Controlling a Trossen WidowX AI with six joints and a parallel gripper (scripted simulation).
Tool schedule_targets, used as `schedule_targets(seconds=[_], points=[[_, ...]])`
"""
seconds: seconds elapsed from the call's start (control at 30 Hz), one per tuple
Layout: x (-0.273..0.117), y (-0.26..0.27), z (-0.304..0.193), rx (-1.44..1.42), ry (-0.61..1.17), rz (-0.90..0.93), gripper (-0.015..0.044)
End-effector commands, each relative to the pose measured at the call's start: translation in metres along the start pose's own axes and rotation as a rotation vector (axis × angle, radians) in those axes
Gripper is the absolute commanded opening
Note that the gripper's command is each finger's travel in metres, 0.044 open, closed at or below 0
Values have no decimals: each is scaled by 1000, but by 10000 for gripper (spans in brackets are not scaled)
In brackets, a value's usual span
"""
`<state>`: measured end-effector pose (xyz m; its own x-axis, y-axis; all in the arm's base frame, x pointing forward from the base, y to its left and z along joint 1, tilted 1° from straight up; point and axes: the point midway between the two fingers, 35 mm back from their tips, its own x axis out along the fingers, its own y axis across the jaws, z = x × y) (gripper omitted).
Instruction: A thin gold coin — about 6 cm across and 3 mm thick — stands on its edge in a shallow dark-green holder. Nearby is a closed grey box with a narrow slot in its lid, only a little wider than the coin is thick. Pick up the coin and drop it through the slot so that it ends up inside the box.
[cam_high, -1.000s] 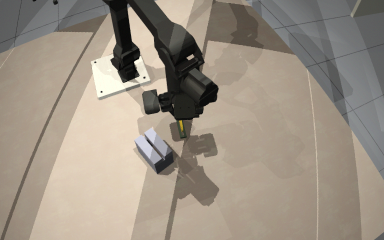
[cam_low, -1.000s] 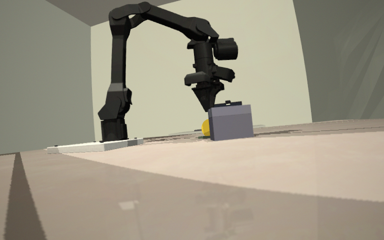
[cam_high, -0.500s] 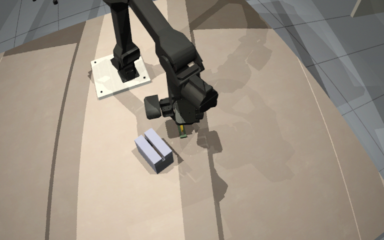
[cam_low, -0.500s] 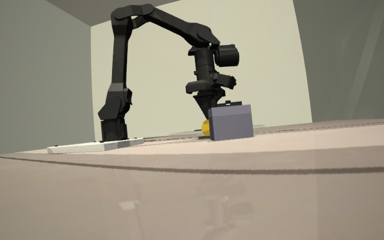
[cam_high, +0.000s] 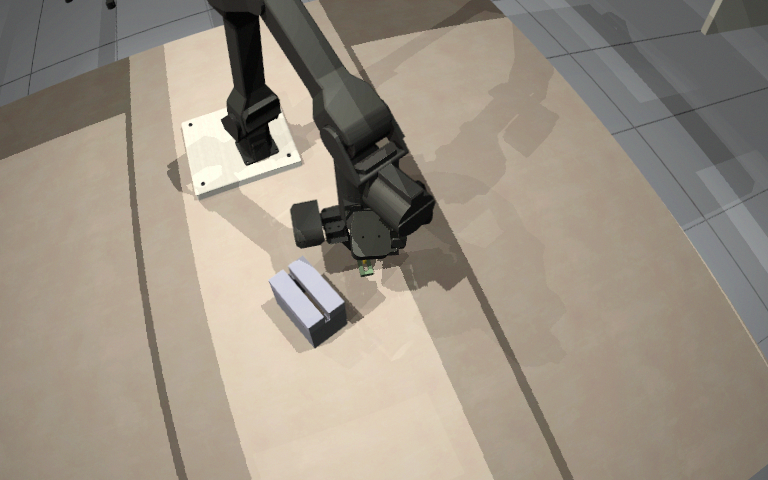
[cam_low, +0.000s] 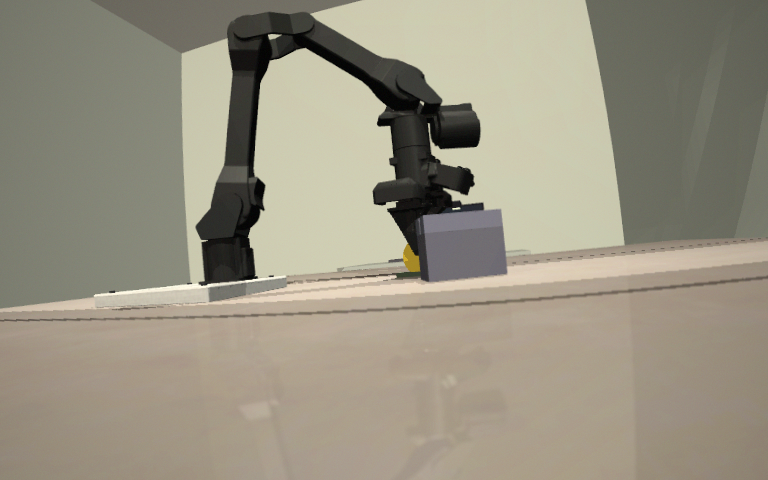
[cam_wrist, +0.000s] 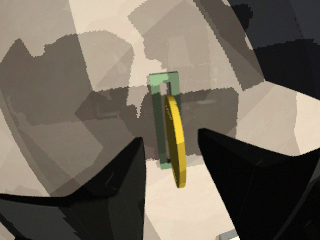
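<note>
Arm bent low, wrist pointing straight down over the coin

The gripper (cam_wrist: 172, 160) hangs partly open with nothing in it, 1 finger (cam_wrist: 110, 187) on each side of the coin (cam_wrist: 175, 140), not touching it. The coin stands on edge in its green holder (cam_wrist: 162, 90), just beside the grey box (cam_high: 306, 300) with the slot.

My gripper (cam_wrist: 171, 140) black; coin (cam_wrist: 175, 140) gold-yellow; holder (cam_wrist: 162, 103) dark green; slotted box (cam_high: 307, 306) plain grey; table (cam_high: 566, 283) beige, banded.
</note>
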<state>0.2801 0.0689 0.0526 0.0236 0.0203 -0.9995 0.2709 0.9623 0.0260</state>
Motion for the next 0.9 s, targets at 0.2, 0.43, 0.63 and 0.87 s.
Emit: schedule_targets(seconds=[0.2,0.43,0.63,0.87], points=[[17,-2,-2,4,4,-7,161],[20,-2,-3,4,4,-7,82],[20,-2,-3,4,4,-7,0],[19,-2,-2,4,4,-7,0]])
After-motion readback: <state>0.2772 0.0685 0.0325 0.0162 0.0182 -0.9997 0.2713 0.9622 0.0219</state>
